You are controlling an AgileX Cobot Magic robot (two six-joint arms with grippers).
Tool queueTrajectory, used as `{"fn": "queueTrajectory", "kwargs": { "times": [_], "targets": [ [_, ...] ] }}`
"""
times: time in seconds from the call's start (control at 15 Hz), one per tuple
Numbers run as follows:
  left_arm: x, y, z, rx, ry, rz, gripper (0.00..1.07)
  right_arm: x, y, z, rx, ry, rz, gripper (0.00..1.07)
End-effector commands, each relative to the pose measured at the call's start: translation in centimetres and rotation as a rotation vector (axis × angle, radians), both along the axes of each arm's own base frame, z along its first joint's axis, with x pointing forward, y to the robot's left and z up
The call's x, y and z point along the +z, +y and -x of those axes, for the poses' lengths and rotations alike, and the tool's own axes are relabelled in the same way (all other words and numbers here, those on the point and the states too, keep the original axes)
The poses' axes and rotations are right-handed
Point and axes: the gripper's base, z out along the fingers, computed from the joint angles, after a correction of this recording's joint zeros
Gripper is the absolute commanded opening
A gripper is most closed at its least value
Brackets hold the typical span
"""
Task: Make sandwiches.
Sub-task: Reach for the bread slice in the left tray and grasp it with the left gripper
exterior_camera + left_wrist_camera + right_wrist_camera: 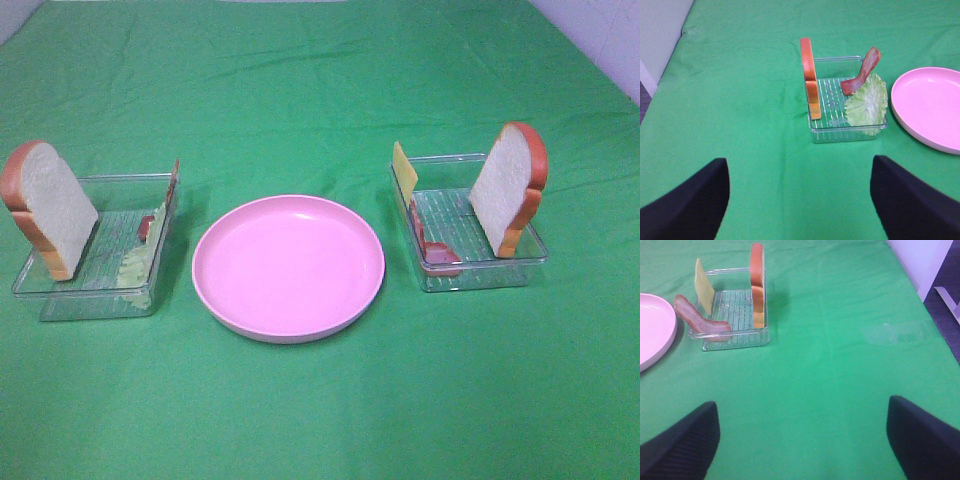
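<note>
Left gripper point(800, 161): spread wide, nothing held, over bare green cloth point(740, 100) at the near left of the table.

Farther out, well apart from that gripper: left clear tray point(847, 134).
- At its left wall: bread slice point(809, 75), on edge and tilted, orange-brown crust toward the wrist camera.
- Along its right side, toward the near end: pale green lettuce leaf point(867, 102), propped against the wall.
- Just beside the lettuce leaf, on the far side: meat strip point(862, 75), leaning up the right wall with its upper end above the rim.

Right gripper point(802, 402): likewise spread wide, nothing held, over cloth at the near right.

Farther out and to the left, well apart: right clear tray point(735, 342).
- At its right wall: second bread slice point(757, 285), upright on edge.
- At its far left corner: yellow cheese square point(704, 287), upright against the wall.
- At its left side, near the cheese square: second meat strip point(700, 320), one end flat at the tray's near left edge, the other raised toward the plate.

Between the two trays, close to both: round pink plate point(290, 265), flat on the cloth.

Sandwich parts all separate, unstacked, confined to the two trays.
</note>
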Motion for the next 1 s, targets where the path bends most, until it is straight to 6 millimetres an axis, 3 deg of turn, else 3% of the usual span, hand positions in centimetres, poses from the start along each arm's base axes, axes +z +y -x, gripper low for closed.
{"fn": "queueTrajectory", "kwargs": {
  "times": [0.07, 0.27, 0.33, 0.53, 0.6, 0.73, 1.0],
  "targets": [
    [2.2, -0.1, -3.8, 0.006, 0.059, 0.033, 0.75, 0.0, 0.0, 0.2, -0.007, -0.023, 0.001, 0.85],
    [4.3, 0.0, -10.0, 0.008, 0.221, 0.035, 0.75, 0.0, 0.0, 0.2, -0.007, -0.023, 0.001, 0.85],
    [5.1, 0.0, -14.9, 0.003, 0.343, 0.032, 0.75, 0.0, 0.0, 0.2, -0.007, -0.023, 0.001, 0.85],
    [4.2, 0.1, -22.5, 0.0, 0.501, 0.029, 0.75, 0.0, 0.0, 0.2, -0.007, -0.023, 0.001, 0.85],
    [3.9, 0.1, -23.5, 0.0, 0.518, 0.029, 0.75, 0.0, 0.0, 0.2, -0.007, -0.023, 0.001, 0.85],
    [1.7, -0.1, -27.9, -0.007, 0.607, 0.029, 0.75, 0.0, 0.0, 0.2, -0.007, -0.023, 0.001, 0.85],
    [-3.6, -0.4, -33.7, -0.009, 0.738, 0.073, 0.75, 0.0, 0.0, 0.2, -0.007, -0.023, 0.001, 0.85]
  ]
}}
